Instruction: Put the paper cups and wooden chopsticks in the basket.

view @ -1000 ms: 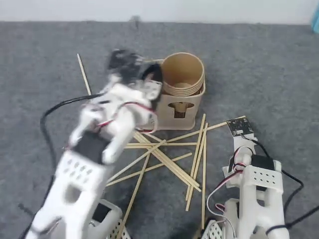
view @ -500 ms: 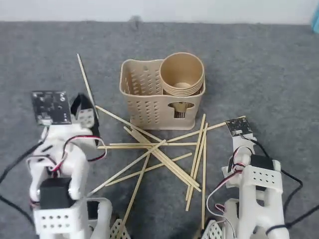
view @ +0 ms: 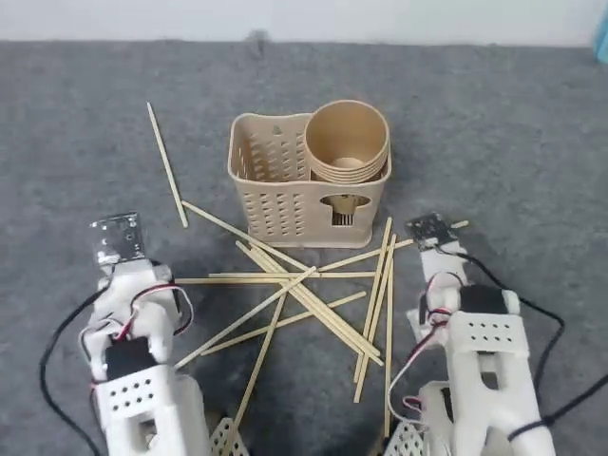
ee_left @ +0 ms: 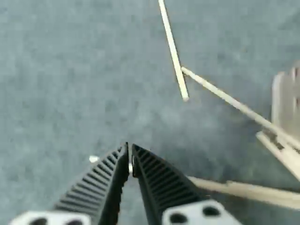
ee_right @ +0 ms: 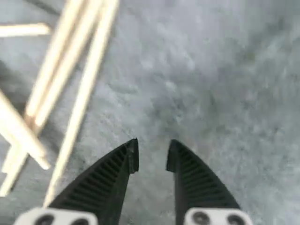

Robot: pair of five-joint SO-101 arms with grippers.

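Grey carpet bears the upright basket, with the stacked paper cups in its right end. Chopsticks lie scattered on the carpet before it. My left gripper is pressed together, empty; my right gripper stands slightly apart, empty.

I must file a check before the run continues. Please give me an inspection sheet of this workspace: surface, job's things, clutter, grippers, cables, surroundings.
Surface: grey carpet-like cover, flat.
Job's things: beige perforated plastic basket upright. A stack of brown paper cups stands in its end nearer the right arm. Pale wooden chopsticks lie crossed on the cover in front of the basket. A single chopstick lies apart beside it.
Clutter: nothing seen.
Grippers: left gripper shut, empty. Right gripper open, empty, near chopsticks.
Cables: left arm's black cable and right arm's black cable loop beside the arms.
Surroundings: white wall behind. Blue object at the edge, cannot tell what.
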